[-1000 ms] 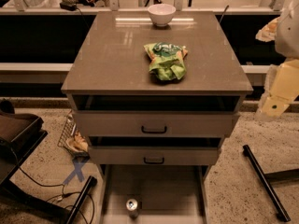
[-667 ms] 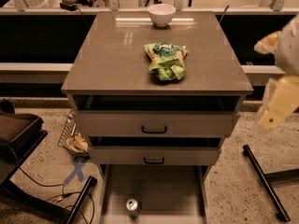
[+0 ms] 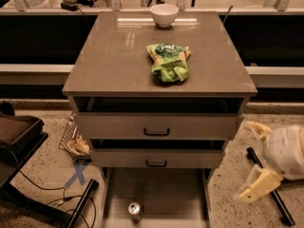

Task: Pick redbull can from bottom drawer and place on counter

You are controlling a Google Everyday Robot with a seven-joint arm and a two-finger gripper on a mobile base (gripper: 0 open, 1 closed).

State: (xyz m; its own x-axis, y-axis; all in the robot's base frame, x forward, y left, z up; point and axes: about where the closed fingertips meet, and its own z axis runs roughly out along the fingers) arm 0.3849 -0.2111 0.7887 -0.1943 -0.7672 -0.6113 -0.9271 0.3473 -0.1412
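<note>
The redbull can [image 3: 135,210] stands upright in the open bottom drawer [image 3: 161,189], near its front left, shiny top facing up. The counter [image 3: 118,56] is the grey-brown top of the cabinet. My gripper [image 3: 253,161] hangs at the lower right, beside the cabinet and level with the lower drawers. Its two cream fingers [image 3: 259,183] are spread apart with nothing between them. It is well to the right of the can and apart from it.
A green chip bag [image 3: 168,61] lies mid-counter and a white bowl [image 3: 164,14] sits at the back edge. Two upper drawers with black handles [image 3: 156,132] are slightly ajar. A black stand leg [image 3: 268,184] lies right of the cabinet; cables and a wire basket [image 3: 71,137] are left.
My gripper has dropped from beside the counter's right edge down to the level of the lower drawers. The can, bag and bowl have not moved.
</note>
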